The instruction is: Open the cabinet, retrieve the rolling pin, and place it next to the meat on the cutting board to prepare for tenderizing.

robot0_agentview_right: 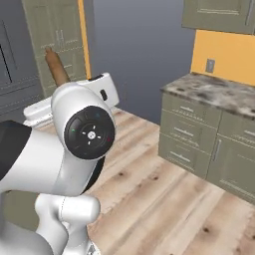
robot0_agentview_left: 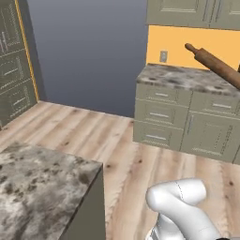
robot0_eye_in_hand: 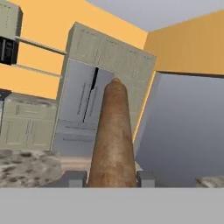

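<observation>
Clearly brown, slim rolling pin [robot0_eye_in_hand: 113,140]; fingers [robot0_eye_in_hand: 73,178] clamp it.

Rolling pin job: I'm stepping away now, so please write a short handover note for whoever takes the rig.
Gripper: shut on the rolling pin, which sticks out straight ahead between the fingertips.
Rolling pin: off the counter, carried in the air; the left base view shows it tilted above the marbled counter.
Done: the pin is retrieved and in hand.
Left: find the cutting board and meat, then set the pin down next to the meat. A second marbled counter sits close by the base.
</observation>
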Tool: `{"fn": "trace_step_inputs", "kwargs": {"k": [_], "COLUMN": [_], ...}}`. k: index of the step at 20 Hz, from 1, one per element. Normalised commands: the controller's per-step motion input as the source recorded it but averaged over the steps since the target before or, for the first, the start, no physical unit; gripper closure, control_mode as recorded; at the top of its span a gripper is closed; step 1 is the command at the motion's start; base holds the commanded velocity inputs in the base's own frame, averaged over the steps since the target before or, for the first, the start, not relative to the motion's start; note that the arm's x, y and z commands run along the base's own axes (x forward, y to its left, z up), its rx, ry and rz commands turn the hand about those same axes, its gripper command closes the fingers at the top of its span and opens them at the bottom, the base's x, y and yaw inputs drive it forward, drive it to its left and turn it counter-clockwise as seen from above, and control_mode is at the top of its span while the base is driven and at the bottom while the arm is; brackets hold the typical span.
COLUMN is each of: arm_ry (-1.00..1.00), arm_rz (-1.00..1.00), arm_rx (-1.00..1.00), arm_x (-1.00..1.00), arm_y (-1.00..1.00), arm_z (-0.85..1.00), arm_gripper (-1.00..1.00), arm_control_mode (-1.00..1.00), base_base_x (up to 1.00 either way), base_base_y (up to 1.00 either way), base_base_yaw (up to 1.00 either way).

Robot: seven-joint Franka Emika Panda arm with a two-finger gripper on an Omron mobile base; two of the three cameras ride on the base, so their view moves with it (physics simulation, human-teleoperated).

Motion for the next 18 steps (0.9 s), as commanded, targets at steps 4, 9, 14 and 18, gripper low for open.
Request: {"fn": "trace_step_inputs", "kwargs": {"k": [4, 9, 14, 18], "arm_ry": [0.0, 0.0, 0.0, 0.0], "arm_rz": [0.0, 0.0, 0.0, 0.0], "arm_rx": [0.0, 0.0, 0.0, 0.0], "arm_x": [0.0, 0.0, 0.0, 0.0], "arm_y": [0.0, 0.0, 0.0, 0.0], "arm_z": [0.0, 0.0, 0.0, 0.0], "arm_gripper": [1.0, 1.0, 1.0, 1.0], "arm_control_mode": [1.0, 1.0, 1.0, 1.0], "base_base_x": [0.0, 0.0, -0.01, -0.07], "base_base_y": [0.86, 0.89, 0.9, 0.67], "base_base_yaw": [0.54, 0.55, 0.55, 0.53]}}
